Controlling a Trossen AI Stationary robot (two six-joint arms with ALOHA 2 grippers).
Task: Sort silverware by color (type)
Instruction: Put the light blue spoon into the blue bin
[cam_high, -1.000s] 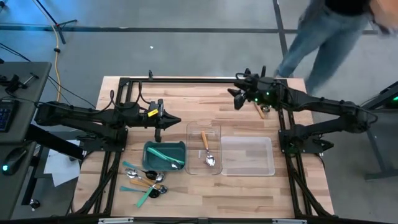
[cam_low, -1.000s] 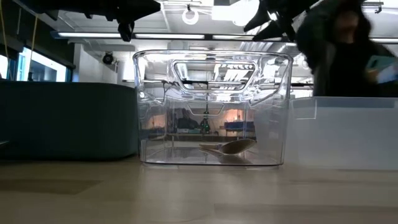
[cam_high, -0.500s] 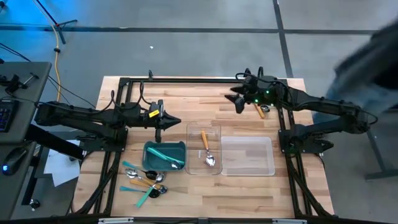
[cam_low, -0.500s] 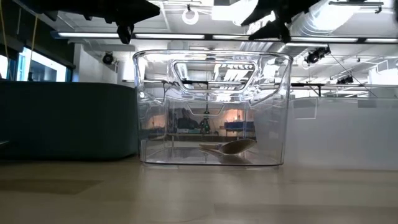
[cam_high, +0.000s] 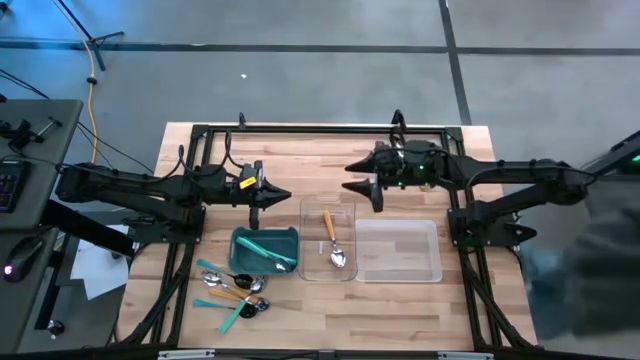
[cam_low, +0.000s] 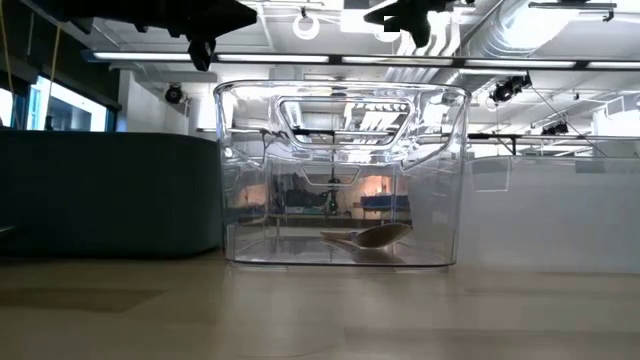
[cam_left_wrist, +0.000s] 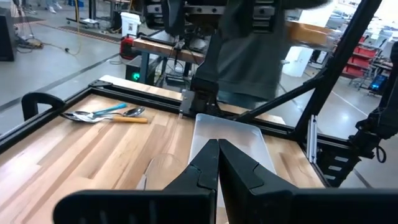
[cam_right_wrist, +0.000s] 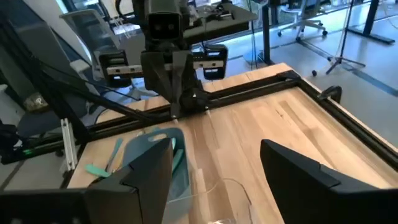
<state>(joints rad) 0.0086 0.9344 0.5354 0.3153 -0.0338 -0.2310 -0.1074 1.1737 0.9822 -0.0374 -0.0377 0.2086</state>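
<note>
1. The wooden table (cam_high: 300, 150) carried a black frame (cam_high: 300, 129) round its edges, with both arms reaching in over it from the sides.
2. The left arm (cam_high: 130, 190) lay across the table's left side; the left gripper (cam_high: 278, 195) hung above bare wood just behind the teal bin, its fingers (cam_left_wrist: 208, 165) pressed together on nothing.
3. The right arm (cam_high: 520, 180) stretched in from the right; the right gripper (cam_high: 362, 185) hovered just behind the near clear tray, its fingers (cam_right_wrist: 298, 171) partly open and holding nothing.
4. Two clear trays stood side by side: the wider clear tray (cam_high: 398, 250) on the right, and the near clear tray (cam_high: 328, 240) beside the bin.
5. The teal bin (cam_high: 265, 250) held a teal-handled utensil (cam_high: 270, 252) lying aslant.
6. A heap of silverware (cam_high: 232, 290), teal and orange handles mixed, lay on the table just in front of the bin.
7. One orange-handled spoon (cam_high: 333, 240) lay inside the near clear tray, bowl towards the front edge.
</note>
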